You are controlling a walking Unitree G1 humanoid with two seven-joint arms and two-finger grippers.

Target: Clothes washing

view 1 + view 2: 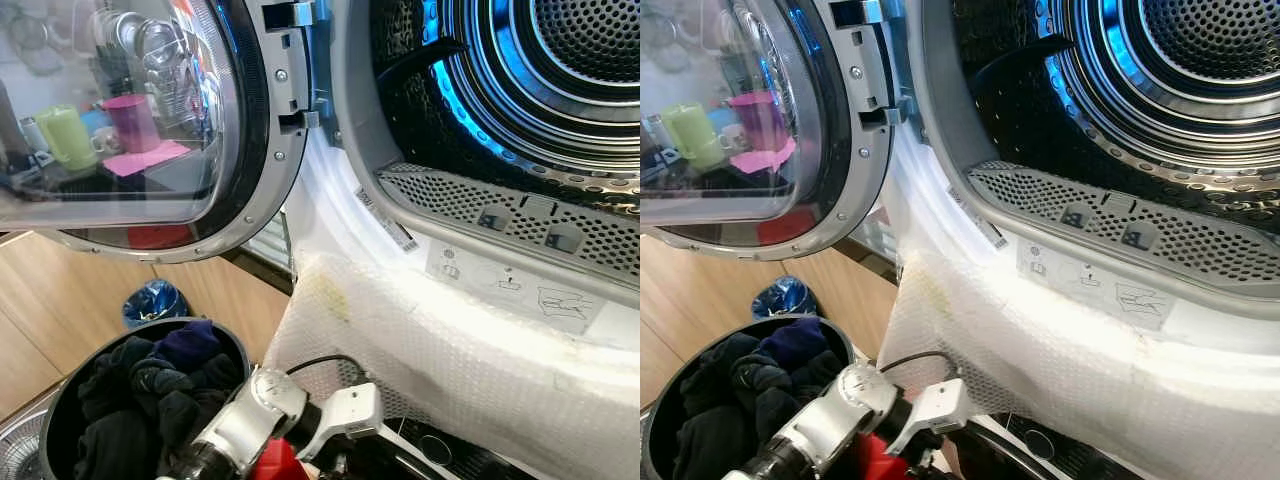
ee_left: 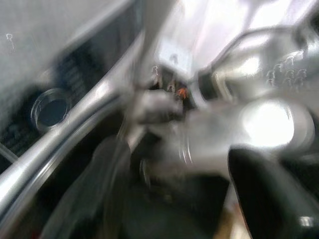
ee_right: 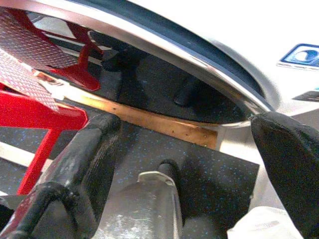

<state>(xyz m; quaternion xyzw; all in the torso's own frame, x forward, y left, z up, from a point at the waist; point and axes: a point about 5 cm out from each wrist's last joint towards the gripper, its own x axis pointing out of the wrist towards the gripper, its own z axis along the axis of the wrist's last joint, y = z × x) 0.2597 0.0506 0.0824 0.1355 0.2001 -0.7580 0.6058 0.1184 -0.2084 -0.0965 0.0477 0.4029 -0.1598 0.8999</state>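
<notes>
Open dryer drum (image 1: 560, 90) with blue light, round glass door (image 1: 140, 120) swung left, bubble wrap (image 1: 450, 350) over the front, bucket (image 1: 845, 345) of dark clothes (image 1: 150, 385) in front of wooden cabinet doors, right gripper (image 3: 194, 149) fingers spread apart, left gripper (image 2: 189, 164) blurred, its state I cannot tell.

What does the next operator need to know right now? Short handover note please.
Left arm: low, in front of the machine beside the basket; its wrist view is too blurred to read the end effector.
Right end effector: open, holding nothing, pointing at the floor near a red stand.
Door is swung open; the drum looks empty.
Dark clothes fill the basket at lower left.
Done: door opened. Left: move all the clothes into the drum, shut the door.
</notes>
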